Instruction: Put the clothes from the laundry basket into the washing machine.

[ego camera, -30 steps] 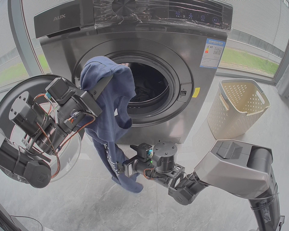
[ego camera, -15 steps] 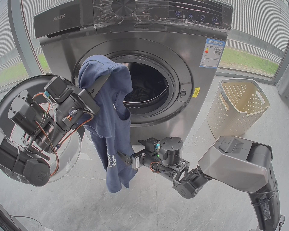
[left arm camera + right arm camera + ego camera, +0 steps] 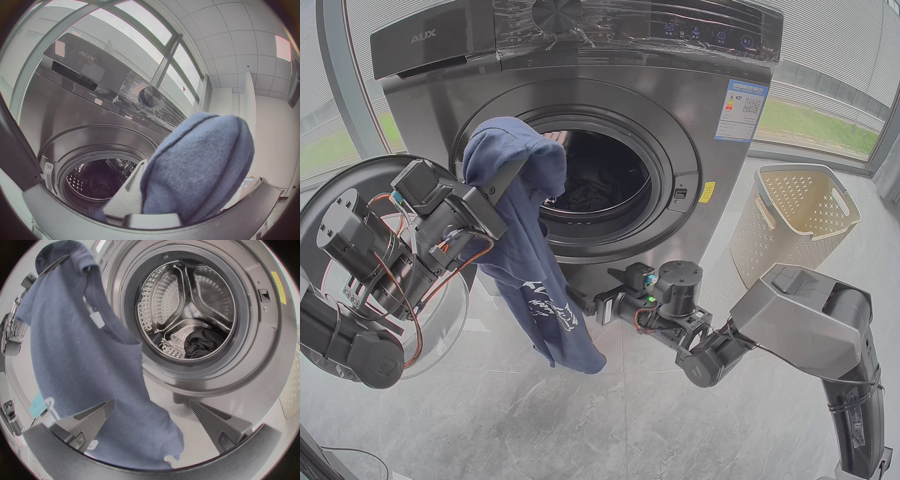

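The open door (image 3: 362,164) stands at far left. In front of it the left gripper (image 3: 509,176) is raised beside the left rim of the washer's (image 3: 650,87) opening, jaws clenched on a blue shirt (image 3: 531,262) that drapes over its fingers. The shirt hangs lengthwise, nearly upright: its top is bunched over the gripper, and its hem points down at the floor and slants a little rightward. A white print (image 3: 550,306) crosses the lower half, creased but with the word "HAPPY" readable, and a small white tag (image 3: 98,319) sits inside the collar. The shirt is outside the drum (image 3: 187,305), where a dark garment (image 3: 201,343) lies at the bottom. Low in front of the washer, the right gripper (image 3: 584,306) is just beside the shirt's lower part, jaws spread wide and holding nothing. On the washer's front are a blue-and-white sticker (image 3: 740,109) at upper right and a yellow tag (image 3: 707,192) beside the latch, both in fine print. The basket (image 3: 762,250) stands tilted at far right.
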Motion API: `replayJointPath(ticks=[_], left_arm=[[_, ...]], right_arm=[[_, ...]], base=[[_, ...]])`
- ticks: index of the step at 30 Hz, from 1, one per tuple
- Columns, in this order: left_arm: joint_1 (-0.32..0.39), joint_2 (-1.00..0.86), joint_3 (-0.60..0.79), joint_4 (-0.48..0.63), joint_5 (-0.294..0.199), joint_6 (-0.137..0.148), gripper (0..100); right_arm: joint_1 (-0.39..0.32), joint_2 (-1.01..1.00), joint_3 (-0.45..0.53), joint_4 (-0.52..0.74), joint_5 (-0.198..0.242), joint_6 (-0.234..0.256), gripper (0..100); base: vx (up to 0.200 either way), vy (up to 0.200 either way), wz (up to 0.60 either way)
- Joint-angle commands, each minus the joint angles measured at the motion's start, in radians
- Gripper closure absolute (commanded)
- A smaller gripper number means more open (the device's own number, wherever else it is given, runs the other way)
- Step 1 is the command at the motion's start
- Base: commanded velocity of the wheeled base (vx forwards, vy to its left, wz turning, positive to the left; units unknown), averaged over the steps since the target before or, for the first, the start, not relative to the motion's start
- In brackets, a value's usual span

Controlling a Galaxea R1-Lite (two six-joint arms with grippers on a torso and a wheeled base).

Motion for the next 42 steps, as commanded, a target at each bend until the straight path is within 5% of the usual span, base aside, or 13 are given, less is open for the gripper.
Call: replayJointPath(ticks=[1,5,11,23,42], left_arm=[[0.0,0.0,0.003,-0.001,-0.001,0.001,100],[-0.003,0.002,0.004,-0.001,-0.001,0.001,100],[-0.003,0.003,0.004,-0.001,-0.001,0.003,100],[0.026,0.0,-0.008,-0.001,0.001,0.003,100],[0.041,0.0,-0.014,-0.001,-0.001,0.003,100]], right_arm=[[-0.051,-0.004,-0.038,0.008,0.038,0.002,0],[-0.069,0.002,-0.079,0.044,0.058,0.003,0],[-0.031,0.051,-0.194,0.101,0.024,0.005,0],[0.116,0.06,-0.176,0.081,0.023,0.006,0],[0.168,0.091,-0.124,-0.038,0.069,0.042,0]], base=[[0.0,0.0,0.0],[0.0,0.0,0.0],[0.0,0.0,0.0],[0.0,0.0,0.0],[0.0,0.0,0.0]])
